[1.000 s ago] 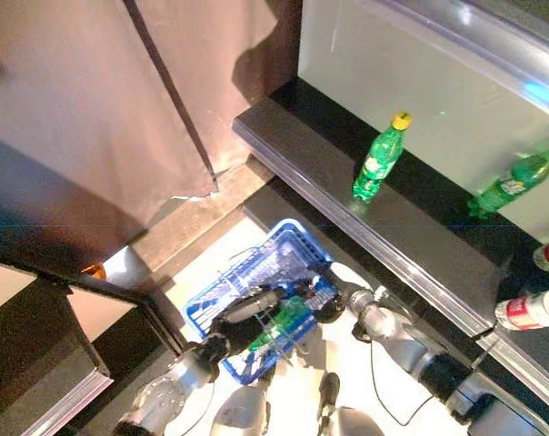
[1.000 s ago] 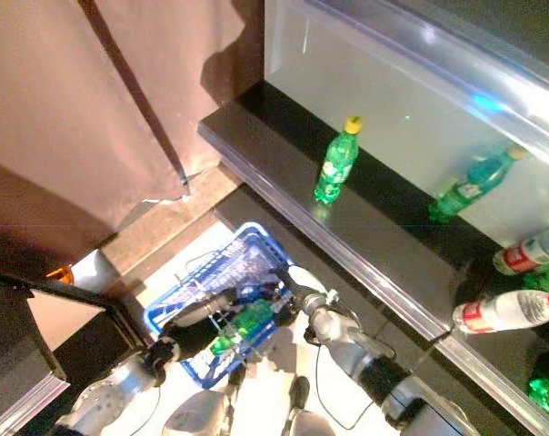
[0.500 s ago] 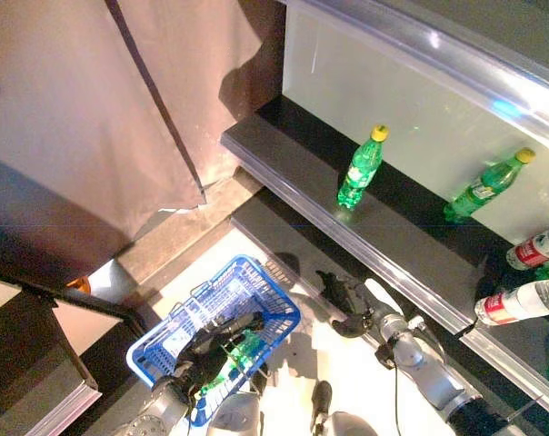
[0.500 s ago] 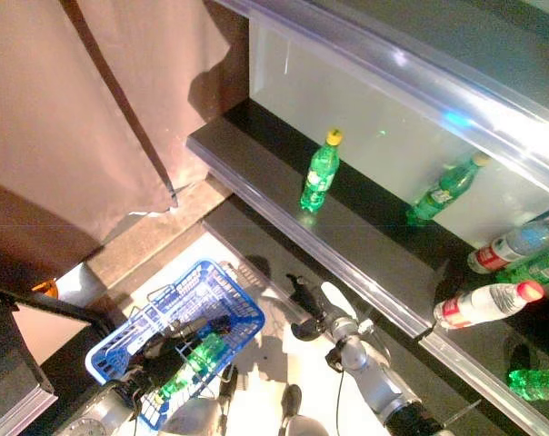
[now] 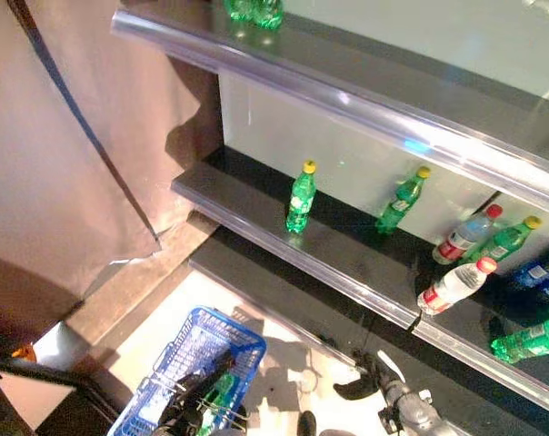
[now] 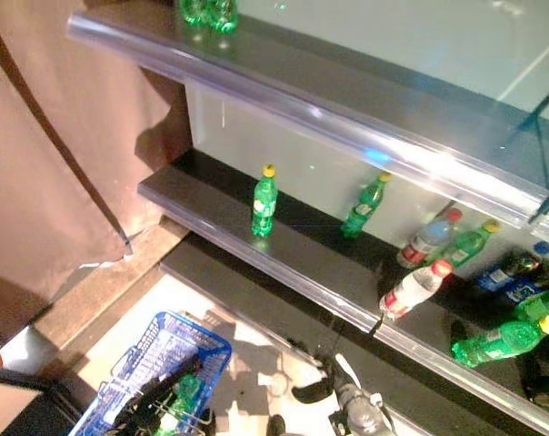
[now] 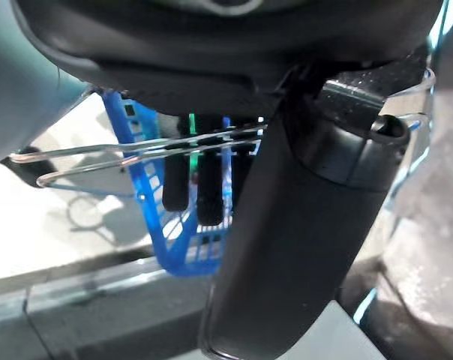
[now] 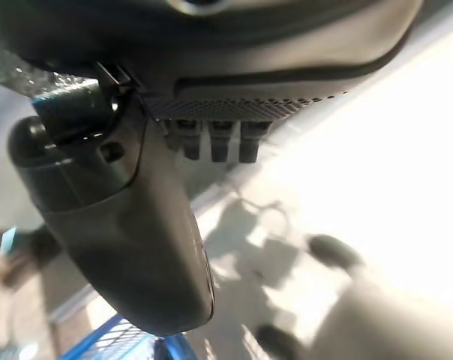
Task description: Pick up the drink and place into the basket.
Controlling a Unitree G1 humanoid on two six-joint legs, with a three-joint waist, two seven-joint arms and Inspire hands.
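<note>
Both eye views have swung upward since the earlier frames, so more shelves show now, and the right hand (image 5: 361, 386) has come away from the basket (image 5: 179, 359) and hangs over the pale floor (image 5: 293, 350) with released fingers, holding nothing. At the lower left, the blue basket holds the green drink (image 5: 218, 392), which lies inside it near the wire handles (image 7: 136, 146). Left hand (image 5: 194, 400) is at these handles; in its wrist view the fingers (image 7: 185, 180) reach down inside the basket behind the wires, but I cannot tell if they grip. Between basket and shelf (image 5: 256, 204) edge is open floor. One upright green bottle (image 5: 299, 197) stands near this edge, others farther right.
</note>
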